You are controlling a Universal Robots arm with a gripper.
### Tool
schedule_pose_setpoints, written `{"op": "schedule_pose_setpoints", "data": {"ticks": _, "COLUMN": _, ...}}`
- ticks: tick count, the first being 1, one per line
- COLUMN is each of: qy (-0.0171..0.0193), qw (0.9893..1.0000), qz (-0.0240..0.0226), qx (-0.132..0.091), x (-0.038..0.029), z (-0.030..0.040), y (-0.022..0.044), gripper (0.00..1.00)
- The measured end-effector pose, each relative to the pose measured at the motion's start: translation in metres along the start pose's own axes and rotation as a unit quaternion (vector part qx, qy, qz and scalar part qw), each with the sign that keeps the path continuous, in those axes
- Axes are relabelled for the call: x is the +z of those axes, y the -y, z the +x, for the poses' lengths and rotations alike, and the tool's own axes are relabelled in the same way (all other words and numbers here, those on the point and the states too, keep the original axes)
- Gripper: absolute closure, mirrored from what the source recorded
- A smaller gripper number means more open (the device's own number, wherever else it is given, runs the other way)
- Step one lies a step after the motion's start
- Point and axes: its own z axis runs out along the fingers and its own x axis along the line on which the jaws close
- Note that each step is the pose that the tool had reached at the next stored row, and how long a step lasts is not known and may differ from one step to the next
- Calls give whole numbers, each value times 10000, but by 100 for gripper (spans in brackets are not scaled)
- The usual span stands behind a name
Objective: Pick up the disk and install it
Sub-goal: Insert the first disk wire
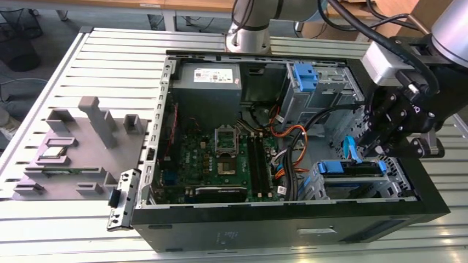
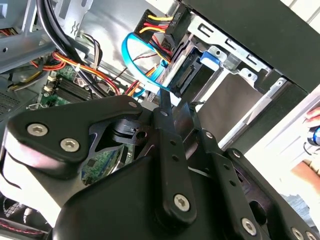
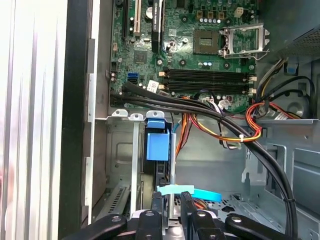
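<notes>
The disk (image 1: 351,167) stands on edge in the drive bay at the front of the open computer case, toward the exterior view's right, with its blue carrier rails showing on top. My gripper (image 1: 382,153) hangs just above the disk's end. In the first wrist view the gripper (image 3: 171,197) has its fingers drawn close together over the near edge of the disk (image 3: 157,145). I cannot tell whether they pinch anything. In the second wrist view the gripper (image 2: 164,100) points at the connector end of the disk (image 2: 192,70).
A blue data cable (image 1: 349,149) loops right beside the gripper. Black and orange cable bundles (image 3: 225,120) cross between bay and motherboard (image 1: 219,159). A blue caddy (image 1: 303,76) sits in the upper bay beside the power-supply box (image 1: 208,76). A grey fixture (image 1: 80,137) lies outside the case.
</notes>
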Motion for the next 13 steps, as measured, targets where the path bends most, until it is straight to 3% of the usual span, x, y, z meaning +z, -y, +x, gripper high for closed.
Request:
{"op": "schedule_pose_setpoints", "data": {"ticks": 7, "qy": 16, "qw": 10000, "qz": 0, "qx": 0, "x": -73, "z": -2, "y": 3, "gripper": 71}}
{"op": "schedule_pose_setpoints", "data": {"ticks": 13, "qy": 16, "qw": 10000, "qz": 0, "qx": 0, "x": -80, "z": -2, "y": 5, "gripper": 71}}
